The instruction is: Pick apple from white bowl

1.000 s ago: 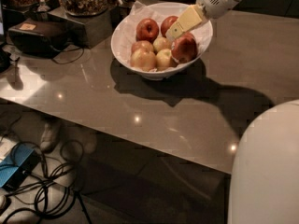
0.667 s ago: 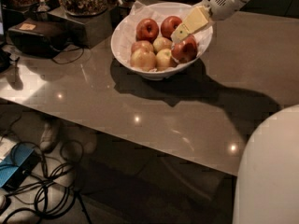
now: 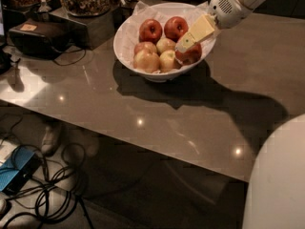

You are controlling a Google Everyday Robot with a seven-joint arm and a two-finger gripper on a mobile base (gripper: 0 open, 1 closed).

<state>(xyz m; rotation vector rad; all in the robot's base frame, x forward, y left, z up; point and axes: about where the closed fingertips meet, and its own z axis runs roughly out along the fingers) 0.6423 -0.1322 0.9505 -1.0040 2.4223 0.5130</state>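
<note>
**A:** While the arm comes in from 2 o'clock, where's the gripper (image 3: 182, 45)?

**B:** Tip is down inside the white bowl (image 3: 122, 56), on its 4 o'clock side, right at the apple (image 3: 193, 56). Touching or just above it, can't say.

**A:** Open? Holding anything?

**B:** Can't tell either. The apple lies in the bowl, partly hidden behind the gripper.

**A:** Rest of the bowl?

**B:** Two other red apples (image 3: 150, 30) at 12 o'clock, pale apples (image 3: 146, 60) at 7 o'clock. The bowl stands on the grey table (image 3: 143, 113).
</note>
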